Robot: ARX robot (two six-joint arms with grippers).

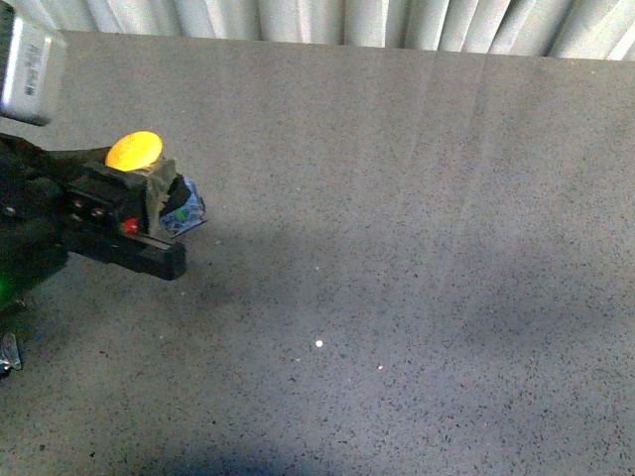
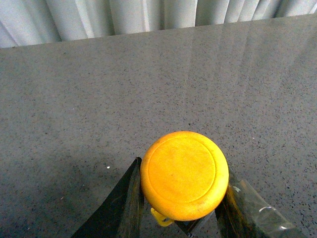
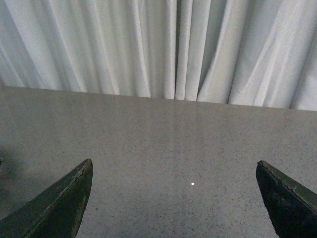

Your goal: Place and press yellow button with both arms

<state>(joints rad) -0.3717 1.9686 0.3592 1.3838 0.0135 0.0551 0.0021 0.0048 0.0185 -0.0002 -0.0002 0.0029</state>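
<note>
The yellow button (image 1: 134,150) shows its round yellow cap at the far left of the front view, held above the grey table (image 1: 397,248). My left gripper (image 1: 159,203) is shut on the yellow button below the cap. In the left wrist view the cap (image 2: 184,174) fills the space between the two dark fingers (image 2: 121,203), and the neck and base are mostly hidden under it. My right gripper (image 3: 173,198) is open and empty, its two fingertips wide apart over bare table. The right arm is out of the front view.
White curtains (image 1: 347,20) hang along the table's far edge. Part of my left arm sits at the upper left of the front view. A small white speck (image 1: 318,344) lies mid-table.
</note>
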